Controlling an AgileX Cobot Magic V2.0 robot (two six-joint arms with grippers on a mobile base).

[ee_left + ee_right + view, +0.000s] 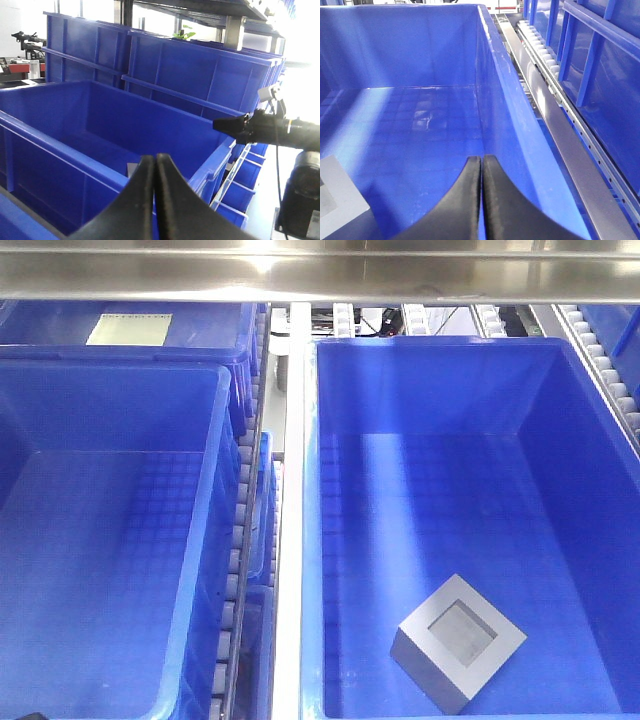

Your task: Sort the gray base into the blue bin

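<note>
The gray base [458,642] lies on the grid floor of the right blue bin [430,390], near its front, recess facing up. In the right wrist view its pale corner [335,195] shows at the lower left inside that bin [495,100]. My right gripper [482,157] is shut and empty, above the bin's right side and apart from the base. My left gripper [154,156] is shut and empty over a bin rim [65,150]; a gray patch [133,170] shows just behind its fingers. Only the tip of my left gripper shows in the front view.
A second, empty blue bin [100,410] stands at the left, with another bin holding a pale sheet [130,328] behind it. Roller rails [240,540] run between the bins and along the right [600,360]. A metal shelf bar [320,270] crosses the top.
</note>
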